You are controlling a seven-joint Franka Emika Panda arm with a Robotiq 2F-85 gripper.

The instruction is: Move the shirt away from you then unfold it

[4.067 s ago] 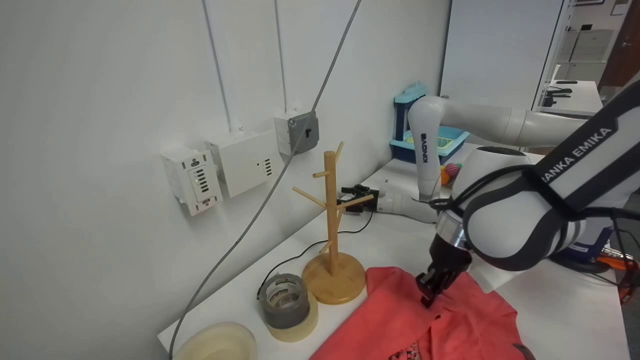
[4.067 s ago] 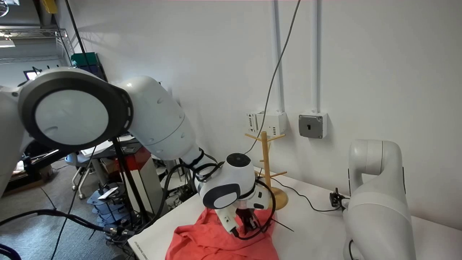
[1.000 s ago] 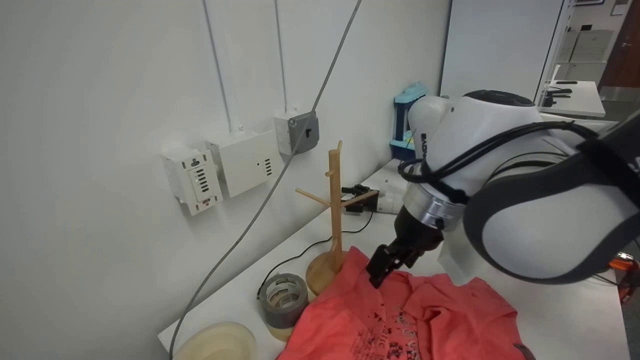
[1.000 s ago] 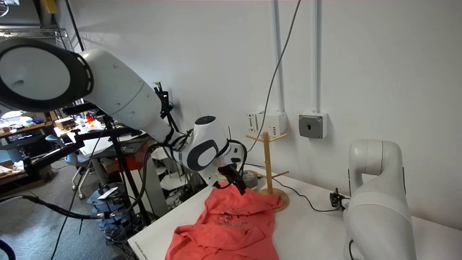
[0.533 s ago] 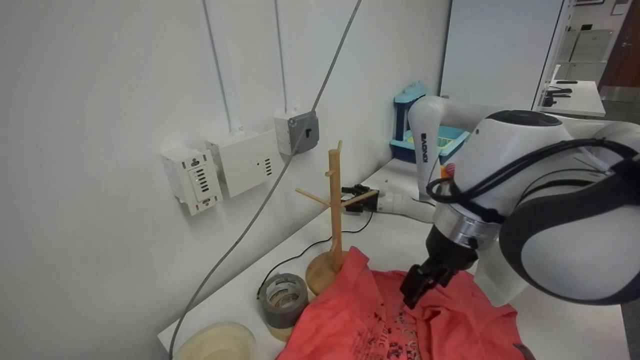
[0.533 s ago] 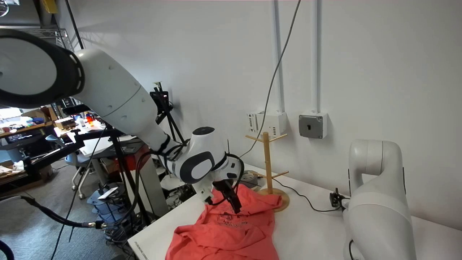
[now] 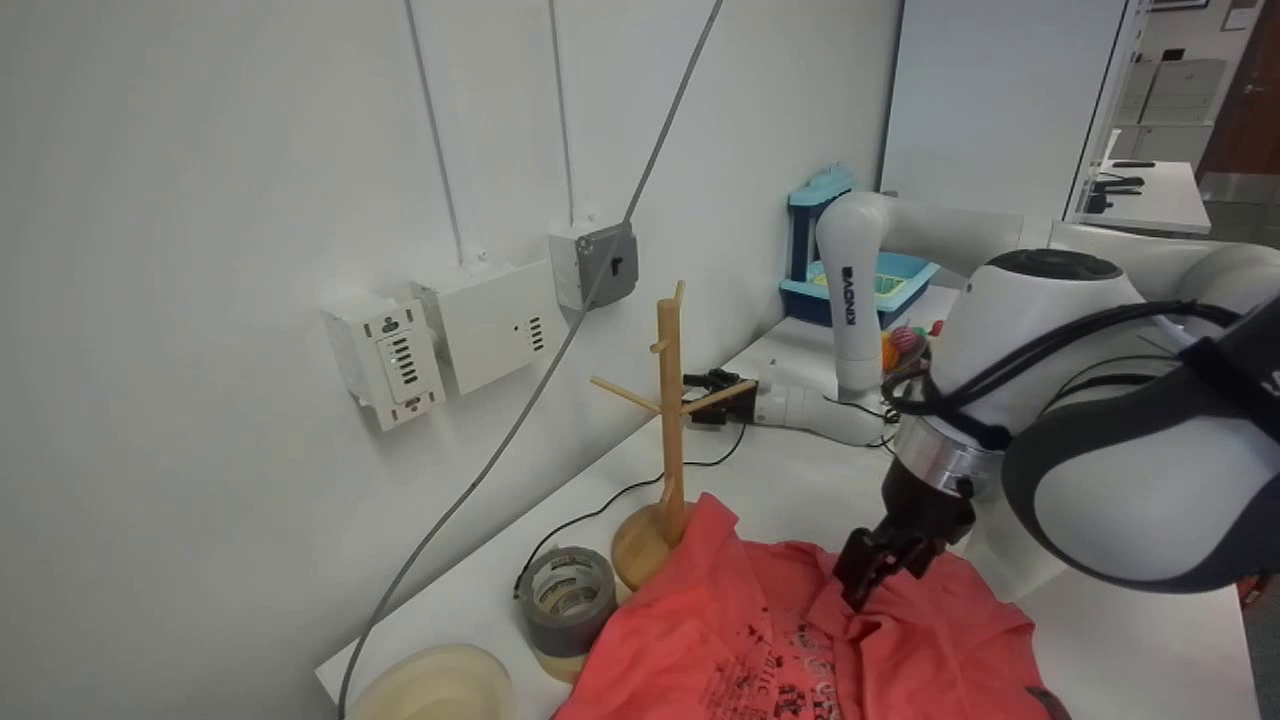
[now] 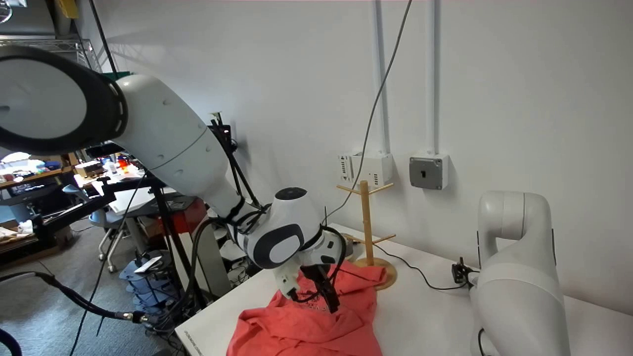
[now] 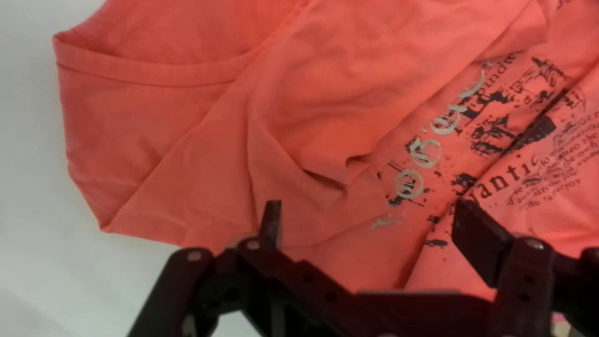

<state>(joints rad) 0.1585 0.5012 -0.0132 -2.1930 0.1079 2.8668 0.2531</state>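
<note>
Gripper [image 9: 367, 220] has swung back from the wooden stand [image 7: 671, 440] over the shirt [image 9: 327, 117]; fingers [image 9: 270, 227] wide, empty; pinching too deep could catch both layers and bunch it.

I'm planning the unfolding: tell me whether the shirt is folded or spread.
The shirt is partly folded: in the wrist view, a creased flap lies doubled over beside the visible print.

1 wooden stand [image 7: 671, 440]; touching it: 1 shirt [image 7: 760, 620]; near it: 3 wall boxes [image 7: 490, 325]; apart: 2 robot arms [image 8: 517, 291].
</note>
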